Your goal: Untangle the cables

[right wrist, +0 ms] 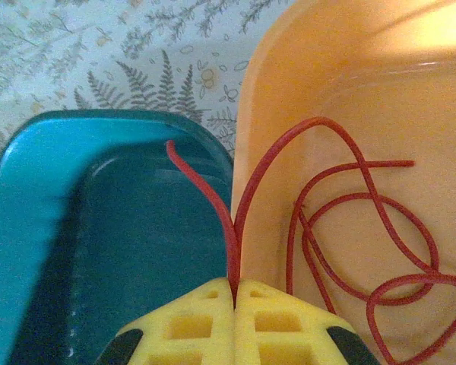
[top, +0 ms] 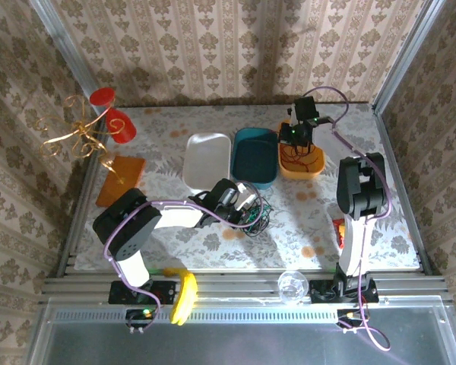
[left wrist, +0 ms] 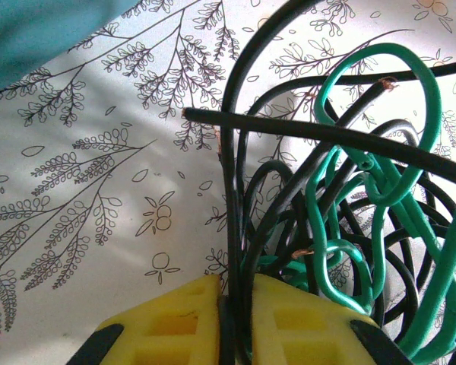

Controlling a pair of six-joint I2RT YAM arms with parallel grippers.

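Note:
A tangle of black cable [left wrist: 247, 190] and green cable [left wrist: 387, 175] lies on the floral tablecloth, seen as a dark knot [top: 257, 215] in the top view. My left gripper [left wrist: 234, 293] is part open around black strands at the knot's edge [top: 239, 204]. The red cable [right wrist: 342, 220] lies coiled in the orange tray [right wrist: 410, 91], one end arching over the teal tray [right wrist: 121, 228]. My right gripper [right wrist: 234, 285] is shut on a fold of the red cable above the orange tray [top: 302, 161], at the back right [top: 298, 135].
A white tray [top: 207, 160] sits left of the teal tray [top: 255, 156]. A gold wire stand with red cups [top: 91, 125] and an orange board [top: 120, 181] are at the left. A yellow object [top: 185, 296] and a clear round thing [top: 292, 287] rest on the near rail.

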